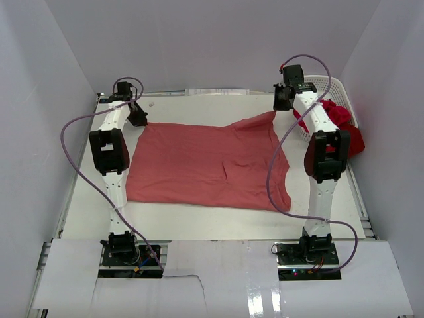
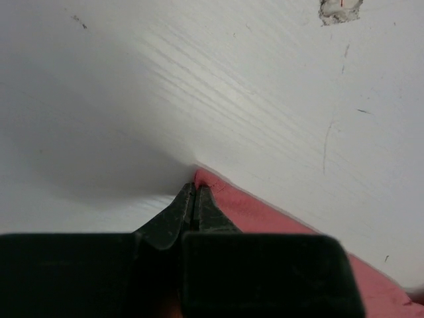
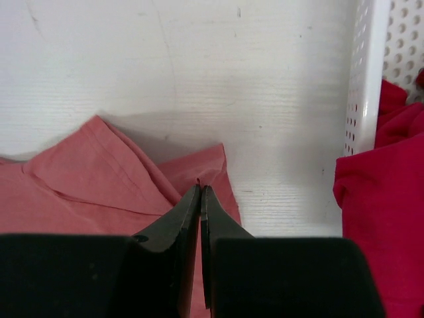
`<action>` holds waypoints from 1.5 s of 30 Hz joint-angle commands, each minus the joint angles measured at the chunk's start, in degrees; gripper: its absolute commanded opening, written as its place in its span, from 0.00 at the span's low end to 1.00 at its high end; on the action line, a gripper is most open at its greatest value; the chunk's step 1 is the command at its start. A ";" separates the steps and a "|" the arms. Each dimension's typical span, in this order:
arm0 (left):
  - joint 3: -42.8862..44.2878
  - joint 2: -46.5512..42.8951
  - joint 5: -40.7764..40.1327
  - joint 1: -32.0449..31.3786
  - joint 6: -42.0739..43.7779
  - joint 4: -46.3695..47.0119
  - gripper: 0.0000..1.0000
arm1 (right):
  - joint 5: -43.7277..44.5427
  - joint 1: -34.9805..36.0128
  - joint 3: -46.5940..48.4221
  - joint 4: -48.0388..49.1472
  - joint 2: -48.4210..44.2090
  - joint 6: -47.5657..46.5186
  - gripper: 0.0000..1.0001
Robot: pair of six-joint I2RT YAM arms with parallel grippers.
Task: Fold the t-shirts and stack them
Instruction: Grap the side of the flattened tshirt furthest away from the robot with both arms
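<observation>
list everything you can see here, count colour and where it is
salmon t-shirt: one, dusty salmon-red, spread over mid-table, far right corner lifted
crimson shirts: count unclear, bright to darker red, bunched in the basket and spilling over its rim
basket: one, white lattice plastic, far right of the table
table: one, white
cables: two, purple, one looping along each arm
left gripper: one, black, shut on the salmon t-shirt's far left corner
right gripper: one, black, shut on its far right corner
</observation>
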 commanded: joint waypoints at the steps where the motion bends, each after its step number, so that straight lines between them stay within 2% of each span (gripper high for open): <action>1: -4.03 -7.63 -0.69 -0.01 0.49 0.64 0.00 | -2.18 -0.36 -0.40 3.57 -4.42 0.75 0.08; 7: -9.94 -11.33 0.36 -0.10 0.32 4.34 0.00 | -7.37 -0.27 -1.98 5.59 -4.68 1.37 0.08; 14: -8.19 -12.91 0.98 -0.10 0.49 4.34 0.00 | -8.87 -0.19 -6.11 7.70 -7.22 1.20 0.08; 22: -4.06 -11.16 2.55 -0.10 0.67 5.04 0.00 | -9.83 -0.01 -6.20 7.00 -7.93 0.84 0.08; 30: -7.22 -9.75 14.76 0.17 2.60 12.59 0.00 | -11.15 0.25 -9.63 9.28 -8.99 0.31 0.08; 34: -12.04 -10.80 22.06 1.48 1.20 18.39 0.00 | -11.77 0.25 -11.03 10.16 -9.78 0.23 0.08; 36: -17.31 -12.65 26.09 3.06 -0.73 23.13 0.00 | -11.86 0.25 -12.44 11.13 -10.48 0.23 0.08; 38: -21.78 -14.66 27.77 4.64 -1.79 26.21 0.00 | -11.86 0.25 -13.23 11.48 -10.75 0.31 0.08; 45: -26.72 -16.78 33.40 7.72 -3.72 29.56 0.00 | -14.23 0.16 -15.51 12.88 -11.89 1.10 0.08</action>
